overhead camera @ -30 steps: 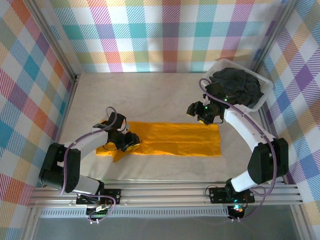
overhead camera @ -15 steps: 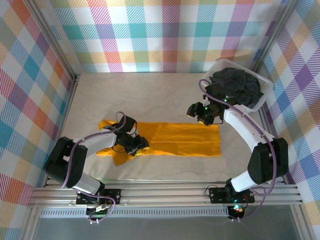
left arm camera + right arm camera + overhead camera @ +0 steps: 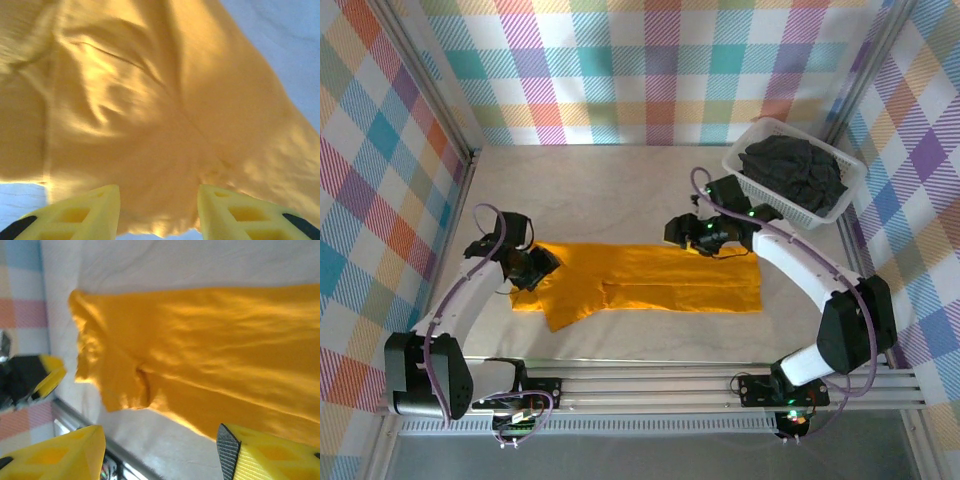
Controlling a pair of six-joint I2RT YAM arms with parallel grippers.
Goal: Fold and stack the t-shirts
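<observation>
The orange-yellow t-shirt [image 3: 670, 280] lies flat as a long strip across the table's middle, with a sleeve flap sticking out at its lower left. My left gripper [image 3: 538, 266] sits low at the shirt's left end, jaws open, and orange cloth [image 3: 150, 100] lies just ahead of and between the fingers [image 3: 100, 205]. My right gripper [image 3: 675, 232] hovers open over the shirt's far edge, looking down along the cloth [image 3: 225, 350]. The charcoal-black t-shirt [image 3: 795, 170] is heaped in the basket.
The white lattice basket [image 3: 770, 122] stands at the back right corner. Bare table lies behind the shirt and along its near side. Plaid walls close in three sides. The left gripper [image 3: 35, 382] appears beyond the shirt's end in the right wrist view.
The left gripper has pulled back leftward from over the shirt's folded left part to its left end. The right gripper has shifted left along the far edge.
</observation>
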